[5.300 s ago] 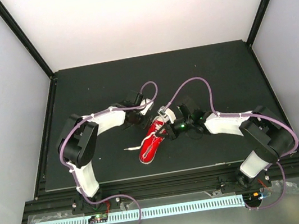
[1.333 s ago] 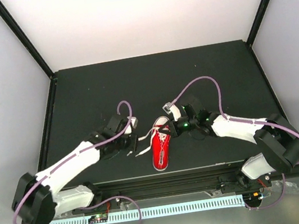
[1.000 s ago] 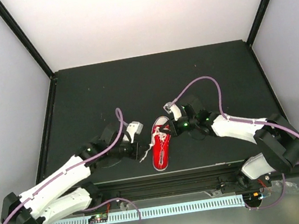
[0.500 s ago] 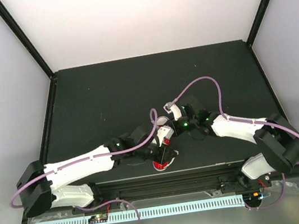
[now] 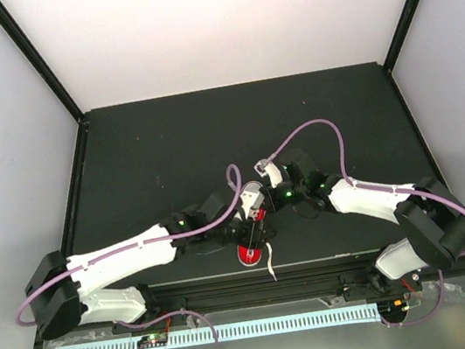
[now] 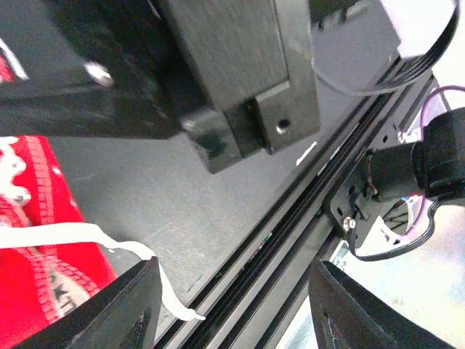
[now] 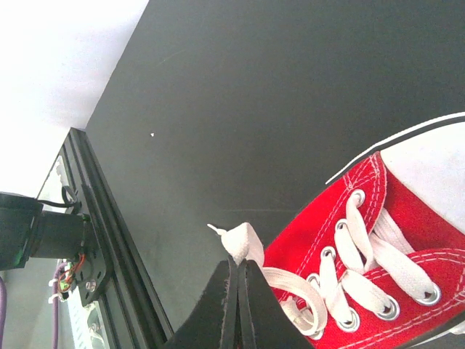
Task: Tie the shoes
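Only the heel end of the red shoe (image 5: 249, 252) shows in the top view, near the mat's front edge, with both wrists crowded over the rest. My left gripper (image 6: 232, 305) hovers open above the mat beside the shoe (image 6: 33, 240), nothing between its fingers (image 6: 123, 305). One white lace (image 6: 109, 236) runs from the shoe across the mat, and its tip lies at the front edge (image 5: 271, 264). My right gripper (image 7: 236, 270) is shut on the folded end of the other lace (image 7: 241, 243), just beside the eyelets of the shoe (image 7: 407, 240).
The black mat (image 5: 167, 149) ends at a black rail (image 6: 305, 240) close to the shoe. The right arm's base (image 6: 407, 182) stands on that rail, and the left arm's base (image 7: 43, 233) further left on it. Grey walls enclose the table.
My left arm swung right from beside the shoe to over it and its jaws opened. The lace it carried now lies loose across the front edge. The right arm kept still.
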Action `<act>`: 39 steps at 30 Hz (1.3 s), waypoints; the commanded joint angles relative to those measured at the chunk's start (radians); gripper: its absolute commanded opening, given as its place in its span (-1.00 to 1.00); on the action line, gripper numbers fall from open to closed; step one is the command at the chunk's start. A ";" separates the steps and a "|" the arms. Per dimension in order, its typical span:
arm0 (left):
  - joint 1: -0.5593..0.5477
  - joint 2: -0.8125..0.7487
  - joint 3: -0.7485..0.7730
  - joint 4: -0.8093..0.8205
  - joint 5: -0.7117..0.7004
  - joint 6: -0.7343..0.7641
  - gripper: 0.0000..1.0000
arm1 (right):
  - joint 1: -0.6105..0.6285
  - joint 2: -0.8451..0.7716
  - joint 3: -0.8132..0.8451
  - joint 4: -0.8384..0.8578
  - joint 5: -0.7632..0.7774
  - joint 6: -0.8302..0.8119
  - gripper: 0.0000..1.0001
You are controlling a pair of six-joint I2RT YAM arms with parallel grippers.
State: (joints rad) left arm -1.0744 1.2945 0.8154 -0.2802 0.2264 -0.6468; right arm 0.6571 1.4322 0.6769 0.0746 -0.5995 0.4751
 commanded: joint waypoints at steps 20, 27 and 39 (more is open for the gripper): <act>0.196 -0.020 -0.094 0.131 -0.099 0.250 0.00 | 0.006 -0.055 -0.019 0.000 0.015 0.003 -0.97; 0.205 0.055 -0.084 0.182 -0.127 0.268 -0.13 | 0.007 -0.053 -0.020 0.004 0.009 0.011 -0.97; 0.205 0.109 -0.081 0.229 -0.157 0.266 -0.43 | 0.006 -0.040 -0.014 0.005 0.006 0.014 -0.97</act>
State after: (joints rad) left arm -0.8742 1.3796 0.7258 -0.1036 0.0994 -0.3954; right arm 0.6567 1.3972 0.6613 0.0677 -0.5930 0.4789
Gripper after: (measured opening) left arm 0.315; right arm 0.028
